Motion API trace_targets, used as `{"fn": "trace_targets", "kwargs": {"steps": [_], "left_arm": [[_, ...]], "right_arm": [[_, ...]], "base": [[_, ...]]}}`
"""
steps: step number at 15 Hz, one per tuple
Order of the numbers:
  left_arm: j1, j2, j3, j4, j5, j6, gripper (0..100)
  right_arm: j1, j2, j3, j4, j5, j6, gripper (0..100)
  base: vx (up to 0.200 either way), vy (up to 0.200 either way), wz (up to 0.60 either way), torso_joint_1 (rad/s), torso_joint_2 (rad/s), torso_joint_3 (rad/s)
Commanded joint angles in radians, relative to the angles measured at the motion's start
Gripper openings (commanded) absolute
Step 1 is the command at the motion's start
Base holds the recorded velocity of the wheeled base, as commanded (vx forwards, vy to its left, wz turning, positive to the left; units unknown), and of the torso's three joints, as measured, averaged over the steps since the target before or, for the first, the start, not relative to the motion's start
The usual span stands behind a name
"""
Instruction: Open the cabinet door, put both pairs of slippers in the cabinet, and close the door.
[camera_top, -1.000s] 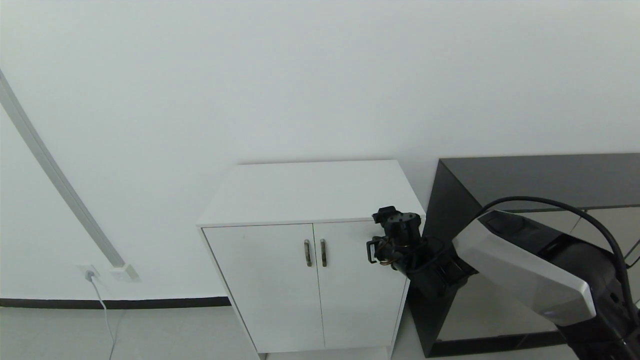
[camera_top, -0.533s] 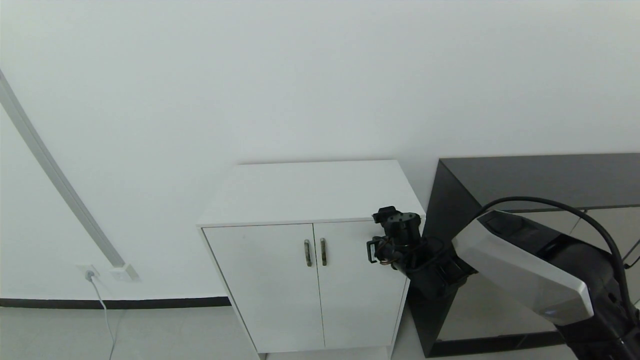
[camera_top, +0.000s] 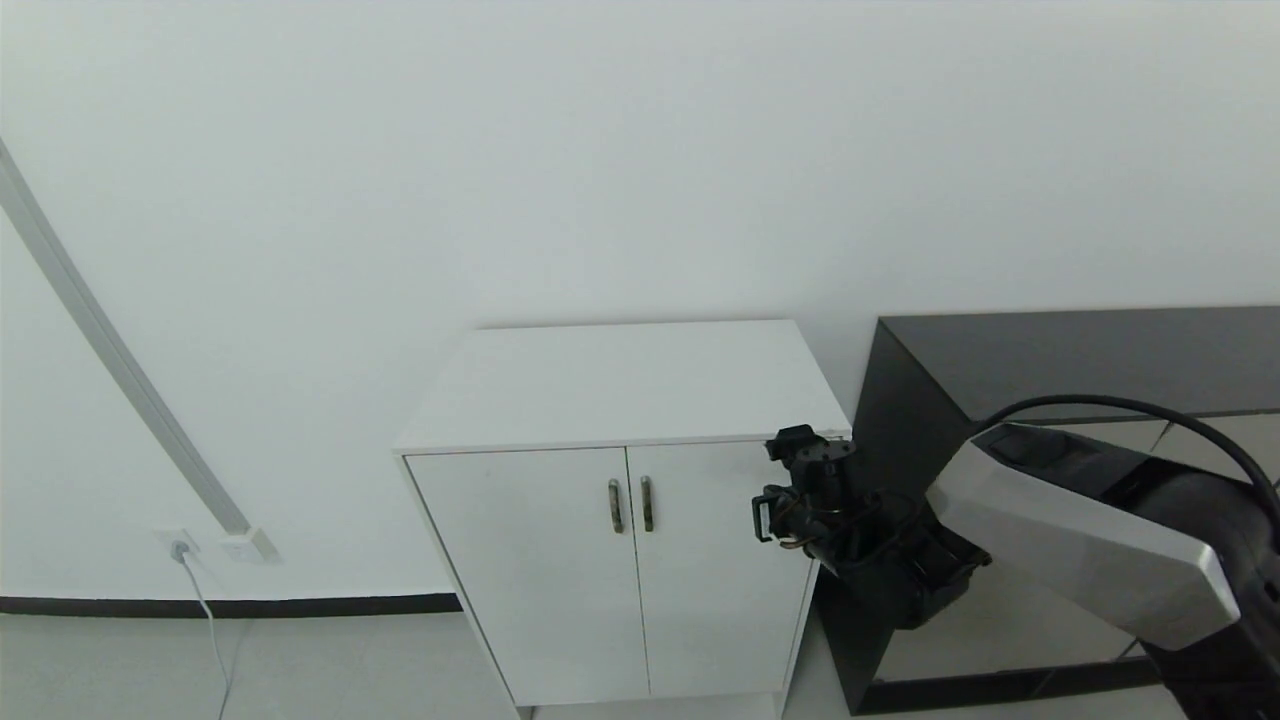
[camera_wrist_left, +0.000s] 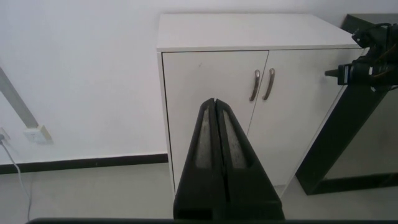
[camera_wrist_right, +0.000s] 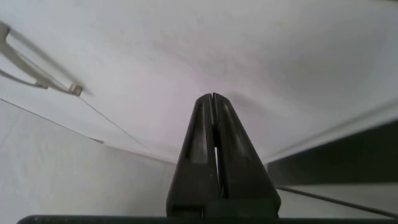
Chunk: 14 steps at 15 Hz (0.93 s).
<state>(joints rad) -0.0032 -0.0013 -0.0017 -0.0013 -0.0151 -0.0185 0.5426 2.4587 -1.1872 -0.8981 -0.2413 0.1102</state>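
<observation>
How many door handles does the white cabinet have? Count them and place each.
2. The left handle is on the left door by the centre seam; the right handle sits beside it on the right door. None appears hidden.

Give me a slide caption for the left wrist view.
Left gripper, shut, faces the closed white cabinet; right gripper hovers by its right edge.

wall (camera_top: 640, 150): white, plain | trunking (camera_top: 110, 350): grey, slants down the wall at left to a small box (camera_top: 245, 547) | socket (camera_top: 178, 545): beside box, plug in, white cable (camera_top: 212, 625) hangs to floor (camera_top: 300, 670) | skirting (camera_top: 230, 605): black | sideboard (camera_top: 1080, 350): dark, glossy, at right against wall
</observation>
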Motion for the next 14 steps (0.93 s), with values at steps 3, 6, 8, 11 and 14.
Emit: {"fn": "trace_targets", "kwargs": {"steps": [3, 6, 8, 11, 14], "left_arm": [[0.000, 0.001, 0.000, 0.001, -0.002, 0.000, 0], [0.000, 0.001, 0.000, 0.000, -0.002, 0.000, 0], [0.000, 0.001, 0.000, 0.000, -0.002, 0.000, 0], [0.000, 0.001, 0.000, 0.000, -0.002, 0.000, 0], [0.000, 0.001, 0.000, 0.001, -0.002, 0.000, 0]], "right_arm": [[-0.019, -0.184, 0.275, -0.108, -0.030, 0.002, 0], [-0.049, -0.284, 0.437, -0.165, -0.039, 0.000, 0], [-0.082, -0.345, 0.515, -0.171, -0.058, -0.001, 0], [-0.141, -0.419, 0.598, -0.170, -0.128, -0.006, 0], [-0.194, -0.541, 0.712, -0.170, -0.131, -0.035, 0]], "base": [[0.000, 0.000, 0.00, 0.000, 0.00, 0.000], [0.000, 0.000, 0.00, 0.000, 0.00, 0.000], [0.000, 0.000, 0.00, 0.000, 0.00, 0.000], [0.000, 0.000, 0.00, 0.000, 0.00, 0.000], [0.000, 0.000, 0.00, 0.000, 0.00, 0.000]]}}
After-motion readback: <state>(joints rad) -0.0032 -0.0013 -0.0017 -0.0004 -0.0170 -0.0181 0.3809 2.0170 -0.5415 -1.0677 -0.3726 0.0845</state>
